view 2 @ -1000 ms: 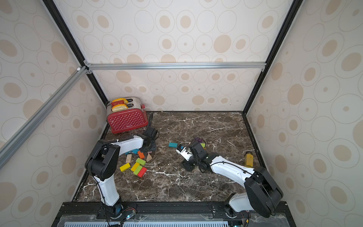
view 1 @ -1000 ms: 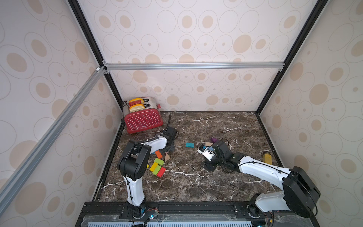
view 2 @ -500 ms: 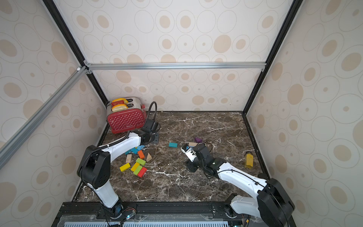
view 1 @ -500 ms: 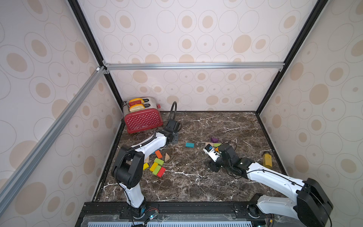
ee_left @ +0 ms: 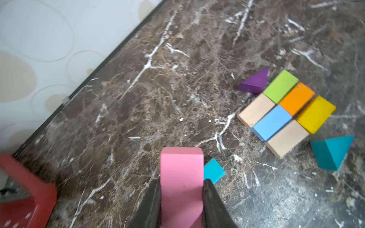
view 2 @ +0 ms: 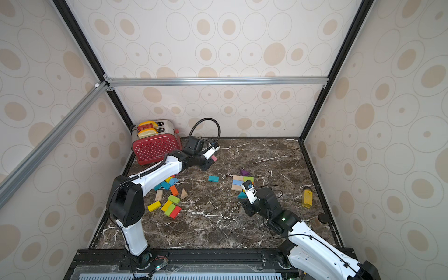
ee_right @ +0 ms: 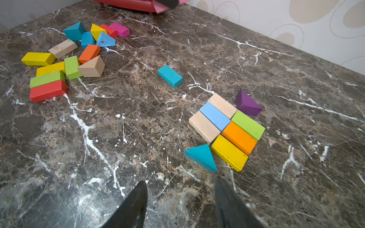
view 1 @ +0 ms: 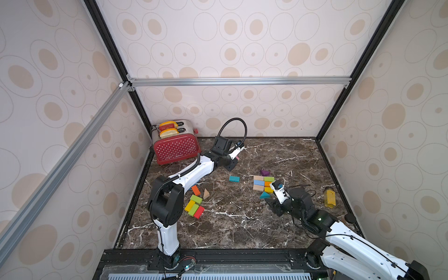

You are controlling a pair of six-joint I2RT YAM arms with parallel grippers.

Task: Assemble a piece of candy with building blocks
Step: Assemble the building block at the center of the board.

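1. The left hand (ee_left: 181, 181) is clenched on a pink block (ee_left: 181, 163). Its dark fingers (ee_left: 153, 201) pinch the block's two long sides, and the block's free end sticks out past the fingertips.
2. This hand hangs above the back part of the bench (view 1: 242, 225), near the red toaster (view 1: 175, 148) in the back left corner.
3. The right hand (ee_right: 180, 180) is released and empty, its jaws apart over bare marble toward the front right.
4. Just beyond its fingertips, apart from them, lies a teal wedge (ee_right: 201, 157). It sits at the near end of a flat slab of six bricks (ee_right: 227, 128), with a purple wedge (ee_right: 247, 104) at the far end.
5. A teal brick (ee_right: 170, 76) lies alone between the slab and the left hand.
6. More loose blocks (ee_right: 59, 65) are heaped near the bench's left edge, well apart from both hands.
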